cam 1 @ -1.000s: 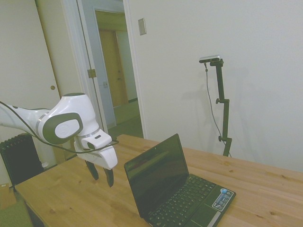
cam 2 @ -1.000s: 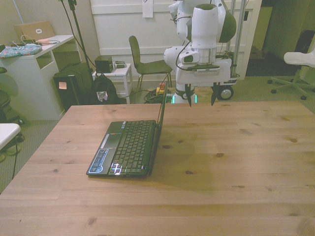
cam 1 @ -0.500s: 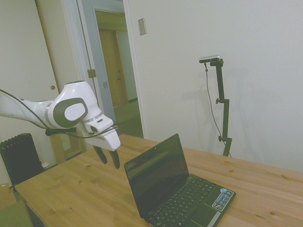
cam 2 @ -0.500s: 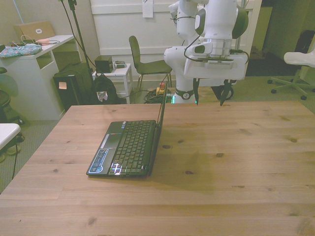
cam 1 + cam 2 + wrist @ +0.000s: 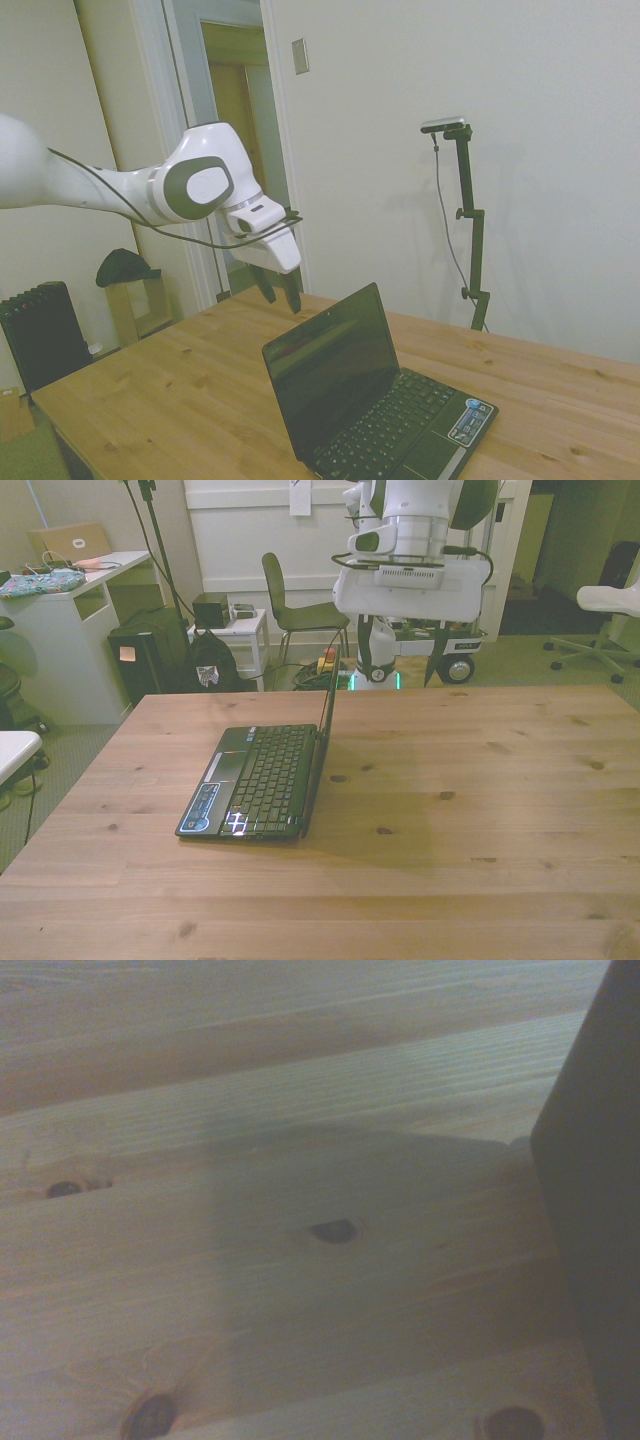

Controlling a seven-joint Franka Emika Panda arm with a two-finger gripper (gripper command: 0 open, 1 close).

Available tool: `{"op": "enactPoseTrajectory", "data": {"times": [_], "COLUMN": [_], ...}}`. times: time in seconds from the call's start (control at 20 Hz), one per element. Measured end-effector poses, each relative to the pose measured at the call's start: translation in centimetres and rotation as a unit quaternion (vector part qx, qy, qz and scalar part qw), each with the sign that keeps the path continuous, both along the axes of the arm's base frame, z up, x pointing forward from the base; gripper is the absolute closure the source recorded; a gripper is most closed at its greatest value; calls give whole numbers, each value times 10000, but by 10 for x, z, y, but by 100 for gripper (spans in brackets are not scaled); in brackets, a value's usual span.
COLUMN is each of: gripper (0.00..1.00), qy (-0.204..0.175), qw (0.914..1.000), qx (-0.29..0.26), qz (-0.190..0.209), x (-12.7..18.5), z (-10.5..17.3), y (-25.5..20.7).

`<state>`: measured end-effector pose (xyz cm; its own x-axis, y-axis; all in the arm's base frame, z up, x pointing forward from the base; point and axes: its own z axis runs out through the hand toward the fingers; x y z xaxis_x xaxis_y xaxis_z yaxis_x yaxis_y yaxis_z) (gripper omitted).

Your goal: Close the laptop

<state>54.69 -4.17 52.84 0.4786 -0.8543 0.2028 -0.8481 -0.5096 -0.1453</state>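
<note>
The laptop (image 5: 345,385) stands open on the wooden table (image 5: 170,400), its dark screen upright and its keyboard (image 5: 262,777) facing the front view's left. The lid shows edge-on in the front view (image 5: 328,702) and as a dark slab in the wrist view (image 5: 600,1220). My gripper (image 5: 280,293) hangs open behind the lid and a little above its top edge, touching nothing. In the front view the gripper (image 5: 402,668) sits to the right of the lid, its two fingers wide apart, nothing between them.
Bare table planks (image 5: 470,810) stretch across the front view's right. Beyond the far edge are a chair (image 5: 295,605), a black bag (image 5: 210,665) and a white desk (image 5: 70,610). A radiator (image 5: 40,330) stands off the table's corner in the side view.
The gripper has risen from near the tabletop and swung toward the back of the lid, now level with its top edge. The laptop has not moved.
</note>
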Motion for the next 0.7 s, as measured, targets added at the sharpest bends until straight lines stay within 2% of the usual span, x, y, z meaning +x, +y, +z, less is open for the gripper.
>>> {"op": "enactPoseTrajectory", "data": {"times": [0.15, 0.4, 0.7], "gripper": [100, 100, 100], "qy": [50, 96, 156], "qw": [10000, 9998, 9997], "qx": [25, 44, 60], "qz": [-57, -148, -191], "x": [13, 10, 9], "z": [-5, 6, 3], "y": [-7, -15, -19]}}
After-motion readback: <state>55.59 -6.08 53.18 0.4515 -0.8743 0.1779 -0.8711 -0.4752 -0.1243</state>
